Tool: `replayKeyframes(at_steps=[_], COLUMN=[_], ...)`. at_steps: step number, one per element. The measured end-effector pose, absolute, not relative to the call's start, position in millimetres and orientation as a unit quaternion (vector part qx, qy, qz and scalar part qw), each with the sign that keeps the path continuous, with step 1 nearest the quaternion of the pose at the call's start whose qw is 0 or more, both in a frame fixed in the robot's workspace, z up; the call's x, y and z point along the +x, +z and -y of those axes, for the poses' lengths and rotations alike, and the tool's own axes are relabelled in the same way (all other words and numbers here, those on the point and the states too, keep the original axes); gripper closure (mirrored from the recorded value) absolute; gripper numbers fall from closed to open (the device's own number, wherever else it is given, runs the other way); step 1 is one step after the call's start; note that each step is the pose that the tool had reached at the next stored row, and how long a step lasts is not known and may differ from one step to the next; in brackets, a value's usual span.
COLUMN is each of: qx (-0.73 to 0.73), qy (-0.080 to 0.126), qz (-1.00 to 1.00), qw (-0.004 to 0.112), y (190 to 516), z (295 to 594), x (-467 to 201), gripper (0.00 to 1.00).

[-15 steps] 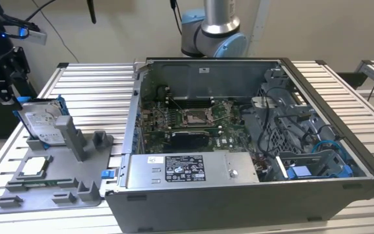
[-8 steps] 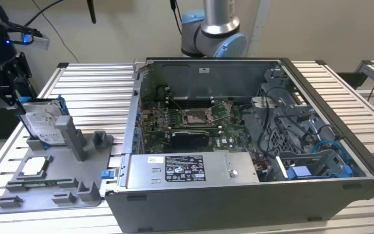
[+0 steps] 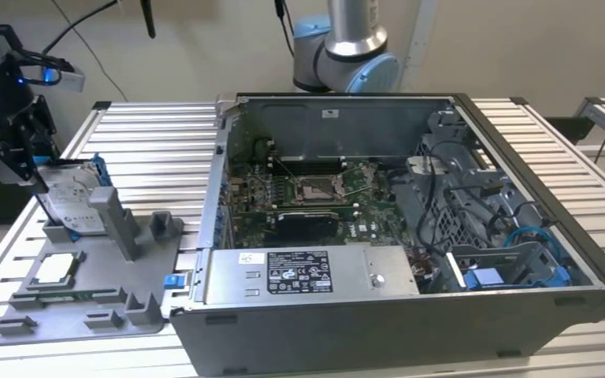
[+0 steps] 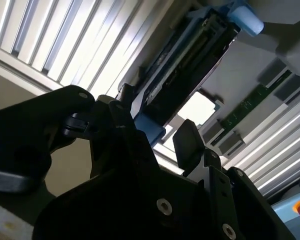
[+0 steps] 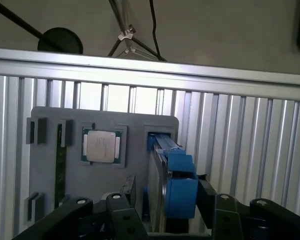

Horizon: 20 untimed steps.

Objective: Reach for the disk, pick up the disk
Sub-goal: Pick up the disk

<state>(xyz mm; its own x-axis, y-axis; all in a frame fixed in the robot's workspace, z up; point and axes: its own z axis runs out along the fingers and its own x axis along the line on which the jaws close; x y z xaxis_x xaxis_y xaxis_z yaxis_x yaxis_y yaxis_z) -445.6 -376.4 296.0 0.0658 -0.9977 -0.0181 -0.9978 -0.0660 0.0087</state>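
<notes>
Your claw is straddling the upright disk.
Its fingers are standing open on either side of it (a small gap is showing), with the gray holder sitting beneath.

The disk stands on edge between the spread fingers; a square chip sits beyond them in the gray tray.

Open computer case on the slatted table, motherboard exposed, power supply along its near wall. Beside it, the grey fixture tray carries a square silver processor chip and a green memory stick.
</notes>
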Motion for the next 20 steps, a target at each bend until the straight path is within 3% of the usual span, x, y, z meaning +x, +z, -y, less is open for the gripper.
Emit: replayKeyframes(at_steps=[20], qx=[-0.730], qy=[0.011], qz=[-0.683], qw=[0.006], y=[264], z=[376], x=[-447], gripper=[0.00])
